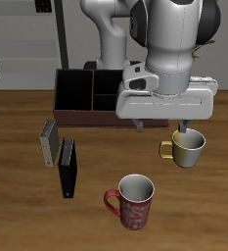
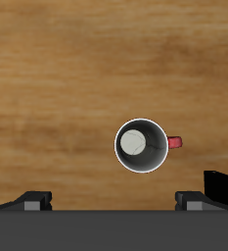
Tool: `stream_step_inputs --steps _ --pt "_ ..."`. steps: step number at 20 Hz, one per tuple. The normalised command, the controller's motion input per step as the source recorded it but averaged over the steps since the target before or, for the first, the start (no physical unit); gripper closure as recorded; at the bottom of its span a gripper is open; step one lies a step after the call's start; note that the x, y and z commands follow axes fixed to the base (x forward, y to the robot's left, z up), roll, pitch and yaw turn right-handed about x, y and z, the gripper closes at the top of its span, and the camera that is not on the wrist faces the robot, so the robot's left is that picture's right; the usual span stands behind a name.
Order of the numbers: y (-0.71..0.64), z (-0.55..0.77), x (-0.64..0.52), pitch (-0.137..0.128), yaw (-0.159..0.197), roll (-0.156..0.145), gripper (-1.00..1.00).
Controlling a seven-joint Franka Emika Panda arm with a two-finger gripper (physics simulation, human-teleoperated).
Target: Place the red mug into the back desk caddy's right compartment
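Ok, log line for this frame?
gripper: jaw state unclear, holding nothing | red mug: upright on table, ungrasped | back desk caddy: no mug inside

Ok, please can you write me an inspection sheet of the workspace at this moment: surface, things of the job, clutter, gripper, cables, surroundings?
Surface: wooden table, no spill or damage seen.
Job's things: red mug upright toward the front of the exterior view, apart from everything else, not gripped; seen from above in the wrist view, it looks empty. Back desk caddy stands farther back; part of it is hidden by the arm, so its right compartment cannot be checked.
Clutter: metallic mug with yellow handle upright; grey book and black book standing beside each other.
Gripper: gripper above the table, holding nothing; open or shut cannot be told.
Cables: nothing seen.
Surroundings: light shelving behind the table, details unclear.
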Motion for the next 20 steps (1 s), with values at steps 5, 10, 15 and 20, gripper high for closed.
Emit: stream_step_inputs --steps 5,10,15,20 --pt "0.05 -0.23 0.09 0.005 -0.003 -0.007 -1.00" --pt "0.14 -0.33 0.08 0.002 0.031 0.026 -1.00" --pt "0.01 -0.33 0.10 0.022 0.001 0.001 -1.00" --pt "0.00 -0.36 0.10 0.021 0.001 0.001 -1.00"
